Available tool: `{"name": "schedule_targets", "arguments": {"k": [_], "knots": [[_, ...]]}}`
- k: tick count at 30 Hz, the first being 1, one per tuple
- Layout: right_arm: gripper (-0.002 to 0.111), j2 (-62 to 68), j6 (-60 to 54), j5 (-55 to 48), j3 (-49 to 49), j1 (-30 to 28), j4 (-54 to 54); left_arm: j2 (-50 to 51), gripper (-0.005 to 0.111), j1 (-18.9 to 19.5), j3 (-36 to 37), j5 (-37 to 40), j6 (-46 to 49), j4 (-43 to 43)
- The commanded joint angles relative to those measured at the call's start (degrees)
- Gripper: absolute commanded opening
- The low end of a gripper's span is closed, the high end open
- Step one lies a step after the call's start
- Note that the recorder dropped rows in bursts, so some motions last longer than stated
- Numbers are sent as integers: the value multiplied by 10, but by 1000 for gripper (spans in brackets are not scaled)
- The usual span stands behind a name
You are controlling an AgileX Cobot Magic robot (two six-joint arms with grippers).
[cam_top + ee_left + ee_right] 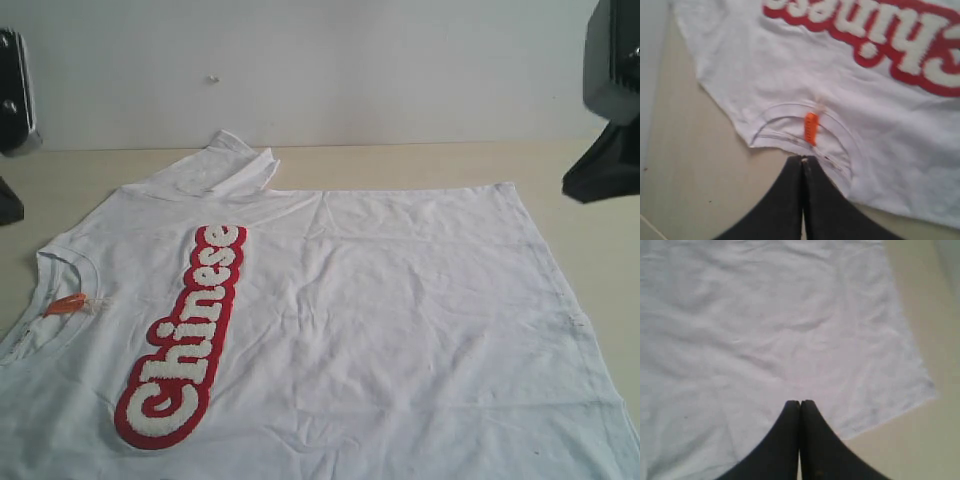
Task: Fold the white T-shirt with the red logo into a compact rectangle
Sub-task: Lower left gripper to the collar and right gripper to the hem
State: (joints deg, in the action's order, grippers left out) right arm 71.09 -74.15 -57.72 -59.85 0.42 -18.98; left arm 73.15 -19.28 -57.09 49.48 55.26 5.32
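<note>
Exterior view: T-shirt (400,300) lies spread flat on table (420,160), logo (185,335) up. Left gripper (802,160) closed empty near collar (790,142); right gripper (800,402) closed empty near hem (900,410). Judgement: folding not begun; next, open jaws, grasp edges.

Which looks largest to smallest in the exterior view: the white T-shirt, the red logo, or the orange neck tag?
1. white T-shirt
2. red logo
3. orange neck tag
No two look alike in size.
</note>
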Motion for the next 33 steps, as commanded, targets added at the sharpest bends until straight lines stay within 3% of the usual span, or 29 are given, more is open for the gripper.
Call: {"name": "schedule_targets", "arguments": {"k": [1, 4, 6, 9, 12, 13, 16, 18, 19, 20, 26, 31, 33], "knots": [[0, 47, -39, -54, -5, 12, -24, 17, 0, -3, -4, 52, 58, -26], [1, 70, -4, -54, -5, 42, 31, 27, 0, -3, -4, 91, 65, -27], [7, 79, 15, -54, -5, 64, 72, 31, 0, -3, -2, 92, 66, -31], [24, 90, 29, -54, -5, 91, 108, 36, 0, -3, -2, 100, 66, -40], [51, 94, 29, -54, -5, 112, 112, 36, 7, -3, -2, 101, 66, -42], [69, 94, 29, -57, -5, 119, 111, 36, 20, -3, -2, 101, 66, -42], [94, 94, 29, -64, -5, 122, 116, 36, 59, -3, -2, 101, 66, -43], [104, 95, 29, -80, -5, 122, 119, 36, 86, -3, -2, 99, 66, -43], [105, 98, 29, -88, -5, 122, 120, 36, 100, -3, -2, 97, 66, -44], [105, 99, 29, -94, -5, 122, 120, 36, 105, -3, -2, 100, 59, -53], [105, 99, 29, -96, -5, 122, 120, 36, 105, -3, -2, 102, 45, -143], [105, 99, 29, -80, -5, 122, 122, 45, 105, -2, -2, 92, 58, -143], [105, 99, 27, -68, -5, 122, 124, 56, 105, 4, -2, 103, 119, -122]]}}
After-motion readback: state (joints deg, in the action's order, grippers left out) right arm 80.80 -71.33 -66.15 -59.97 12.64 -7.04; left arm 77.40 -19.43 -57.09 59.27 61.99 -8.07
